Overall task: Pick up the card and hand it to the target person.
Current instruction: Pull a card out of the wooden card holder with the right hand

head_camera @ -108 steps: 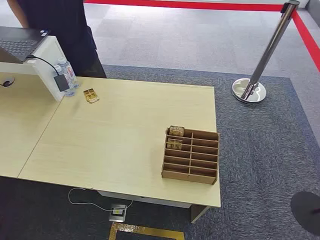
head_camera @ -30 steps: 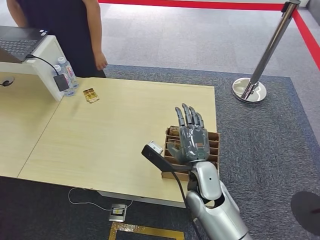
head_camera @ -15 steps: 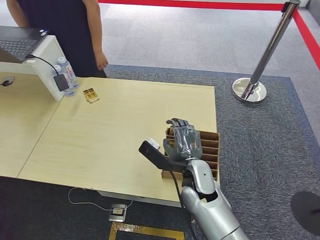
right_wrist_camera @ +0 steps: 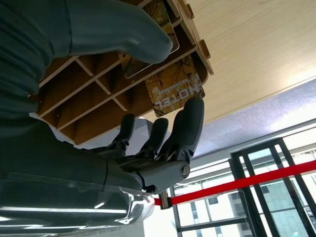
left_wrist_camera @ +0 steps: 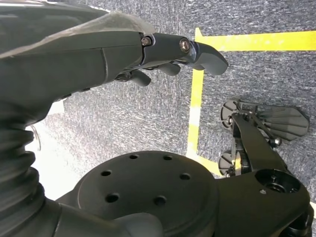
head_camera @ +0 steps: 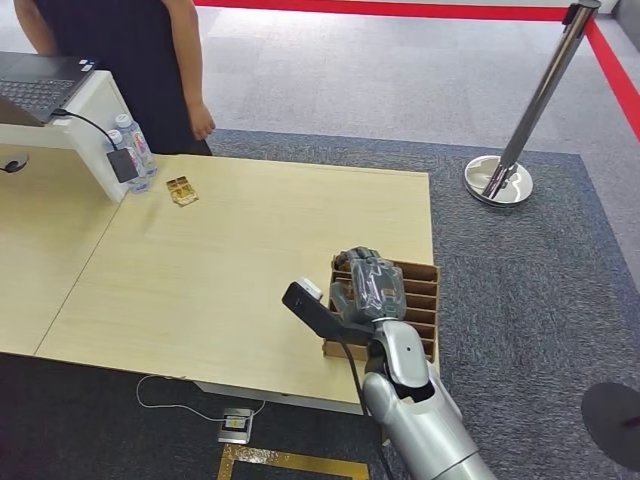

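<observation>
A wooden slotted rack [head_camera: 423, 310] stands near the table's right front edge. My right hand [head_camera: 368, 285] lies curled over its far left corner. In the right wrist view a patterned card printed HOTEL [right_wrist_camera: 175, 91] stands in the end slot. One of the fingertips [right_wrist_camera: 190, 112] touches its far edge. The thumb [right_wrist_camera: 123, 29] lies across a second card [right_wrist_camera: 158, 15] in the neighbouring slot, and a gap shows between the thumb and the HOTEL card. My left hand [left_wrist_camera: 149, 54] hangs over the floor, holding nothing. A person [head_camera: 143, 60] stands at the table's far left, one hand [head_camera: 201, 122] hanging down.
Another patterned card [head_camera: 182, 190] lies on the table's far left. Beside it are two water bottles [head_camera: 134, 150] and a white stand carrying a laptop [head_camera: 38, 80]. A steel stanchion [head_camera: 502, 175] with red tape stands on the carpet at the right.
My right arm came into view, with the hand spread above the rack. It then lowered and its fingers curled over the far left slots. The person's arm came into view beside the table.
</observation>
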